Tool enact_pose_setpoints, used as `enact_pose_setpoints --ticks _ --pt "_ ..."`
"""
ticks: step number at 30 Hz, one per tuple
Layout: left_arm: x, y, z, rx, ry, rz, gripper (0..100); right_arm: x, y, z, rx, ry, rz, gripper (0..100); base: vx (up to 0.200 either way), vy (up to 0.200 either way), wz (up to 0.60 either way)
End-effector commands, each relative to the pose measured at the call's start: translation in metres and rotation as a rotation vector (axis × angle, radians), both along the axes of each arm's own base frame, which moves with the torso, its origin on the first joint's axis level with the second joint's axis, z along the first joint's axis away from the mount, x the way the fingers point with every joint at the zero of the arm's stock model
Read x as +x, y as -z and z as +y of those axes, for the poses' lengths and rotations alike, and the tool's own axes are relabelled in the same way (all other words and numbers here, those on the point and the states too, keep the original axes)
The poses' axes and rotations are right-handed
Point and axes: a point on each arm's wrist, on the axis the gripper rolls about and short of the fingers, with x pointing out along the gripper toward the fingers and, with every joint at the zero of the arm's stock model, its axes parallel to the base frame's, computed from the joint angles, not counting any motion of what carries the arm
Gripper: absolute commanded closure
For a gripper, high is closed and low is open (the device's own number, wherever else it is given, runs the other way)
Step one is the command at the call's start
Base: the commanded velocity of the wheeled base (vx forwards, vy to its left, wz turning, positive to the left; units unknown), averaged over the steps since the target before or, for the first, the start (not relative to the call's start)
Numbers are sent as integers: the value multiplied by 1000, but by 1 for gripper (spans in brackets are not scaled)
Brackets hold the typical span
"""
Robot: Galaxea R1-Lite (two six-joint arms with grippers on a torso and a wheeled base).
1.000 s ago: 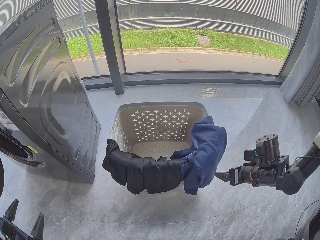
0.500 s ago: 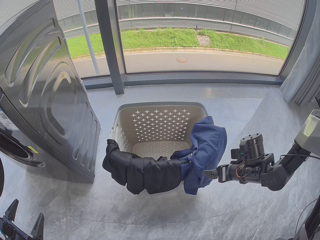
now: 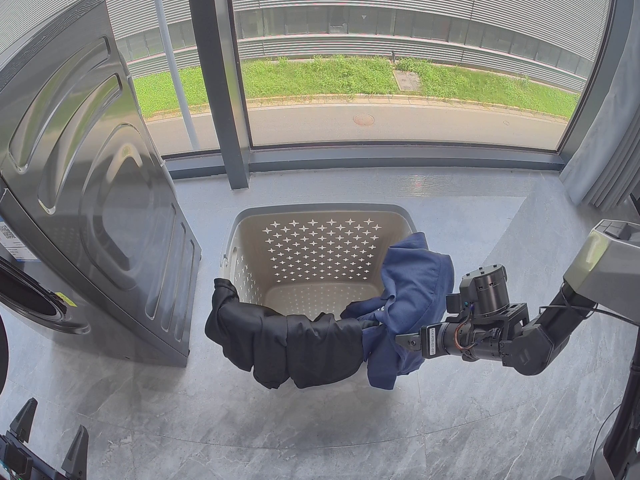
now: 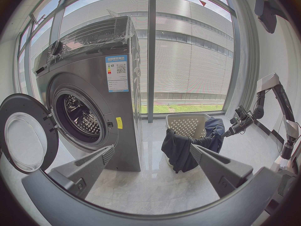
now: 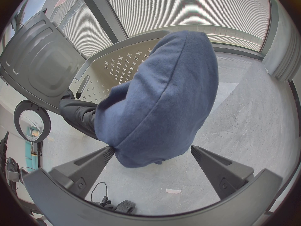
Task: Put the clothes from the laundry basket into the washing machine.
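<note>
Fingers (image 5: 94, 164) of the right gripper (image 3: 403, 341) stand wide apart with the lower fold of the blue garment (image 3: 417, 288) between them, the arm reaching in from the robot's right and the gripper pointing steeply down at the cloth. That garment hangs over the right front corner of the laundry basket (image 3: 313, 212), beside a black garment (image 3: 293, 348) draped over the front rim. The left gripper (image 3: 50, 431) sits low, fingers apart and empty, well apart from the basket, near the washing machine (image 3: 100, 188) with its door (image 4: 26, 132) open.

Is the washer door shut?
No: the round door stands open to one side, leaving the drum exposed.
</note>
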Motion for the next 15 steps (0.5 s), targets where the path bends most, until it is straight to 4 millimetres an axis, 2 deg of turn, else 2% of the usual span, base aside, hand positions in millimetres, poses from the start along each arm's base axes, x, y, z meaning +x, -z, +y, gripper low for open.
enact_pose_setpoints --ticks 1,3,4,15 --pt "0 5 0 -1 0 1 0 5 1 2 6 2 -4 0 0 0 0" --pt "0 5 0 -1 0 1 0 6 1 3 9 -2 -6 0 0 0 0" --pt "0 5 0 -1 0 1 0 6 1 3 9 -2 -6 100 0 0 0" --pt "0 5 0 -1 0 1 0 2 -1 3 19 -10 -20 100 0 0 0"
